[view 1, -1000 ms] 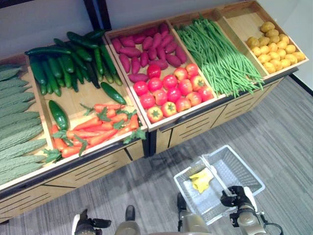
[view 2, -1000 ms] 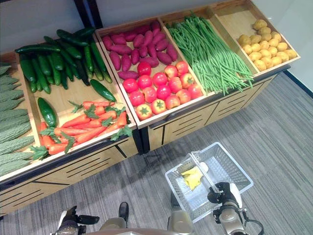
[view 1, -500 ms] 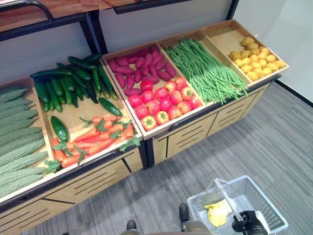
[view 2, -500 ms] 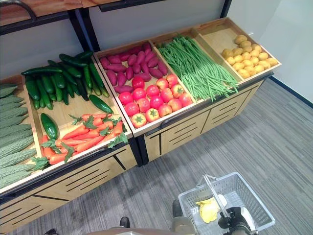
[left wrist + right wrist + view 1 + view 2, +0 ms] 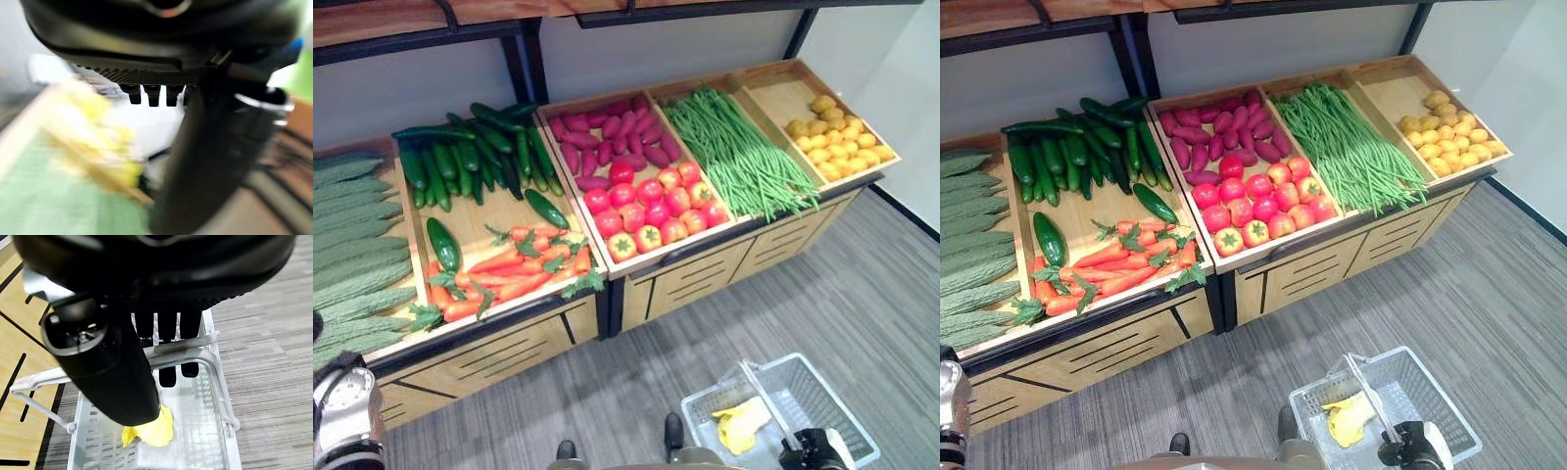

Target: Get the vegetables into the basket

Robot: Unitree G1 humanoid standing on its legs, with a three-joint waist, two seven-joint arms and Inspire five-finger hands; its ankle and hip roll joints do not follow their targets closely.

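Note:
The stand holds cucumbers [image 5: 470,162], carrots [image 5: 509,276], tomatoes [image 5: 651,204], purple sweet potatoes [image 5: 607,137], green beans [image 5: 739,157] and bitter gourds [image 5: 352,250]. A light grey plastic basket [image 5: 847,416] hangs low at the right, in front of the stand. My right hand [image 5: 813,452] is shut on its handle [image 5: 181,352], fingers [image 5: 168,323] curled over the bar. A yellow item [image 5: 736,427] lies inside the basket. My left arm [image 5: 342,416] is raised at the far left, before the bitter gourd bin. My left hand [image 5: 161,39] holds nothing, its fingers relaxed.
Yellow round produce [image 5: 832,137] fills the far right bin. Wooden drawer fronts [image 5: 695,279] run below the bins. A dark shelf frame [image 5: 524,59] rises behind them. Grey carpet [image 5: 862,294] lies between me and the stand.
The camera has tilted up, so the whole scene shifted. My left arm has come up from the bottom edge to the far left. The basket stays in my right hand.

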